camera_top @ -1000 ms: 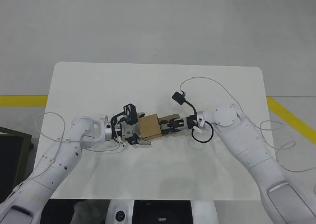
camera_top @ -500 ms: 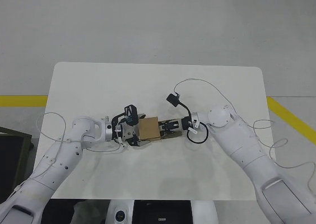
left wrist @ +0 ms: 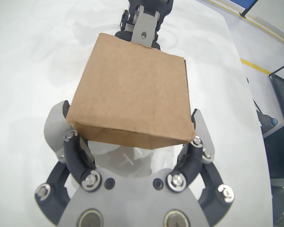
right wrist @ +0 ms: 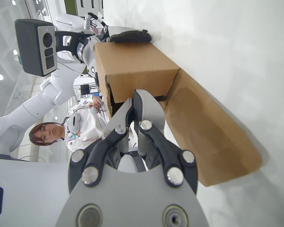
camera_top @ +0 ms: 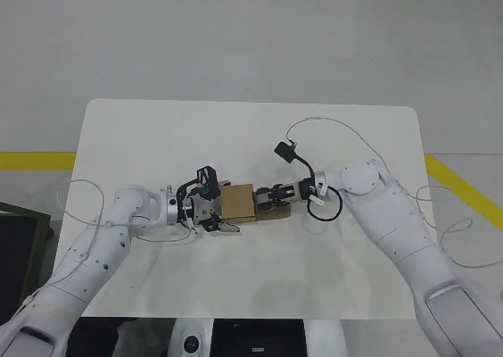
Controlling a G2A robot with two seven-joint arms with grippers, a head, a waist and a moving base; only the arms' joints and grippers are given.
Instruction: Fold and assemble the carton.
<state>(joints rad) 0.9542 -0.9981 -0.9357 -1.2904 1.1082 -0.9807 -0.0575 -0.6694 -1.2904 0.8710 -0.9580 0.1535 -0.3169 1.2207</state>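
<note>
Above table [camera_top: 234, 134] | left end effector [left wrist: 131, 114] clasps carton [left wrist: 132, 76] | right end effector [right wrist: 137, 99] pinched closed | interior hidden

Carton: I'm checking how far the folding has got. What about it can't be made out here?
Right wrist view: the right gripper blocks the dark open end of the carton; inner flaps unseen.
Left wrist view: the top panel hides the far end and the right gripper's contact there.
Top view: fold lines too small.
All views: underside faces the table.
</note>
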